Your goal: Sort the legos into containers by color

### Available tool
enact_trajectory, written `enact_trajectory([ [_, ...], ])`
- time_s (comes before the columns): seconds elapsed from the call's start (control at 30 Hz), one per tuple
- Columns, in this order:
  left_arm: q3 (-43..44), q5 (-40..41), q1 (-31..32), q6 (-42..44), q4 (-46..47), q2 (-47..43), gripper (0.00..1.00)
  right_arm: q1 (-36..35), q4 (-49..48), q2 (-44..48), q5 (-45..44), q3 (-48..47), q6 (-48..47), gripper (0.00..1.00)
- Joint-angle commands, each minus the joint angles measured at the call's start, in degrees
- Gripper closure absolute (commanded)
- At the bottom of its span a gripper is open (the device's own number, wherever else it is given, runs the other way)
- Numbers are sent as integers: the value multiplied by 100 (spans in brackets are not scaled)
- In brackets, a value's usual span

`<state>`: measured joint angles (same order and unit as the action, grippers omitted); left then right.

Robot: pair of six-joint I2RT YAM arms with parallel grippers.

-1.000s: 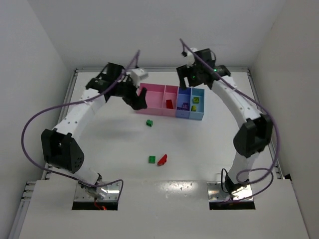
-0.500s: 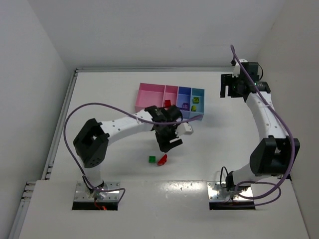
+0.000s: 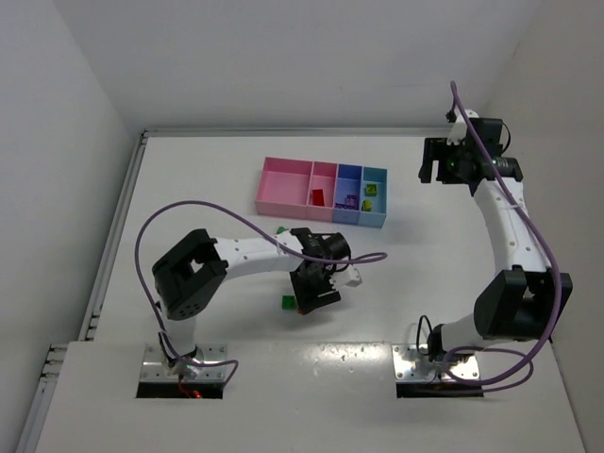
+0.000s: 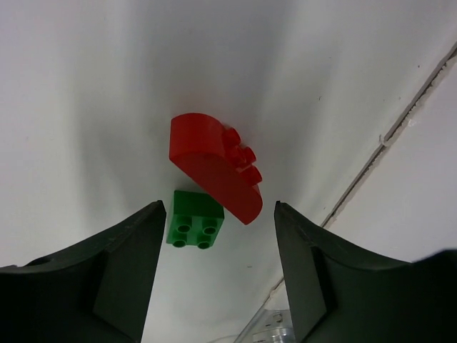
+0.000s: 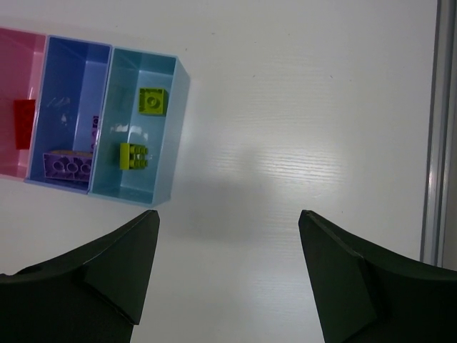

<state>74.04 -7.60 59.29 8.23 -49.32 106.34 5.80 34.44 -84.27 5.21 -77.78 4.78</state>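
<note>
White tabletop inside a plain white enclosure: the left gripper (image 4: pixel 218 239) hangs low, its jaws parted. A dark green lego (image 4: pixel 195 221) lies between the fingertips, and a red lego (image 4: pixel 211 168) sits just ahead and right beside it. Neither finger touches either brick. The containers (image 3: pixel 283 179) stand well beyond this gripper. The right gripper (image 5: pixel 228 221), spread wide and holding nothing, hovers just off the light blue bin (image 5: pixel 139 179), where two yellow-green legos (image 5: pixel 153 101) lie.

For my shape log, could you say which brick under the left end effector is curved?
The red brick, arched along one side; the green brick beside it is square.
</note>
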Motion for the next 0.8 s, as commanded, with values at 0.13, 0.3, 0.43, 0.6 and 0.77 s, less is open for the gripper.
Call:
enact_trajectory([
  [0.13, 49, -233, 179, -111, 124, 307, 37, 88, -174, 95, 191, 17, 85, 20],
  [0.3, 163, -286, 232, -111, 124, 422, 51, 88, -174, 95, 304, 17, 85, 20],
  [0.43, 163, -217, 232, -111, 177, 370, 82, 88, -174, 95, 305, 69, 85, 20],
  [0.6, 330, 213, 154, -111, 239, -25, 94, 88, -227, 95, 410, 123, 85, 20],
  [0.77, 1381, 346, -601, -295, 291, -535, 95, 88, -227, 95, 525, 175, 85, 20],
])
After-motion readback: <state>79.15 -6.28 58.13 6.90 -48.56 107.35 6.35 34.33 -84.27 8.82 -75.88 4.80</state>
